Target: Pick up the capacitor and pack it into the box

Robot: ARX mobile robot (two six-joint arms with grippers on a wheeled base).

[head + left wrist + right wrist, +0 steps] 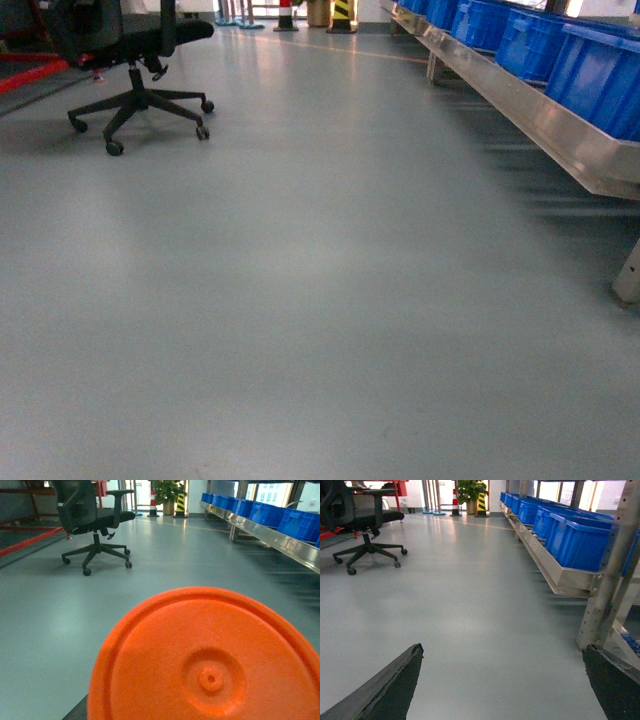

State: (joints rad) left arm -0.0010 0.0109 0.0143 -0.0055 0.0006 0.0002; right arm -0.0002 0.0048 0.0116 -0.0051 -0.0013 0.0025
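Step in hand, as judged: transit or approach, picking done; the capacitor is in the left gripper, the box shows in no view, so its whereabouts cannot be told. Right gripper (502, 690): fingers spread wide over bare grey floor (300, 300), released and empty; left gripper: closed on the capacitor, an orange disc (210, 660) filling its wrist view. Landmark: steel rack (540, 110) bearing blue bins (590, 70), office chair (130, 60) well apart across the floor; the next move likely calls for finding the workplace that holds the box.
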